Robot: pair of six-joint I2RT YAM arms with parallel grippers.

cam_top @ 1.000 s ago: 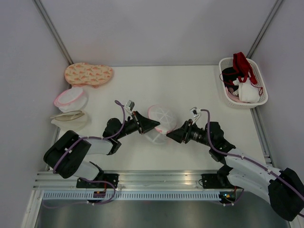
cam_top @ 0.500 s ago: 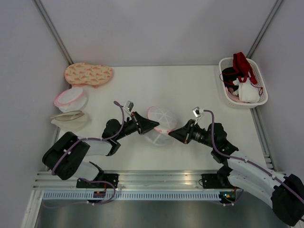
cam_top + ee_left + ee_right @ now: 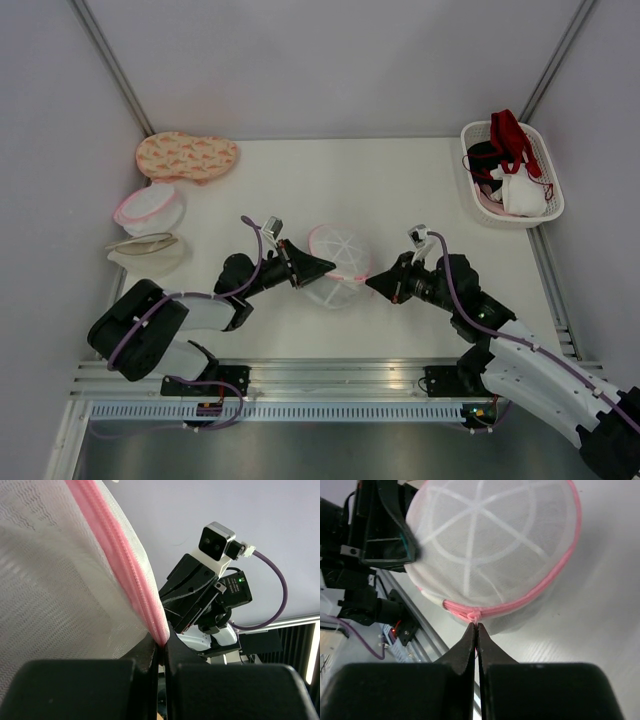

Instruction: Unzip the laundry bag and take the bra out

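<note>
The left gripper [image 3: 322, 266] and right gripper [image 3: 372, 284] meet the laundry bag [image 3: 338, 250] from either side, blocking both. Bare tabletop [image 3: 400, 190] lies behind it; a basket [image 3: 550, 180] and, apparently, mesh bags [image 3: 150, 208] line the edges.

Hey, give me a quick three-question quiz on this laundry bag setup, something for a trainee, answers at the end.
1. True or false: the left pincer is shut on the pink rim of the laundry bag.
2. Where do the right pincer's tips meet? A) at the zipper pull on the bag's rim; B) on top of the bag's dome; C) on the left pincer.
3. Fill in: the red garment lies in the white ____ at the far right.
Key: 1 true; 2 A; 3 basket.
</note>
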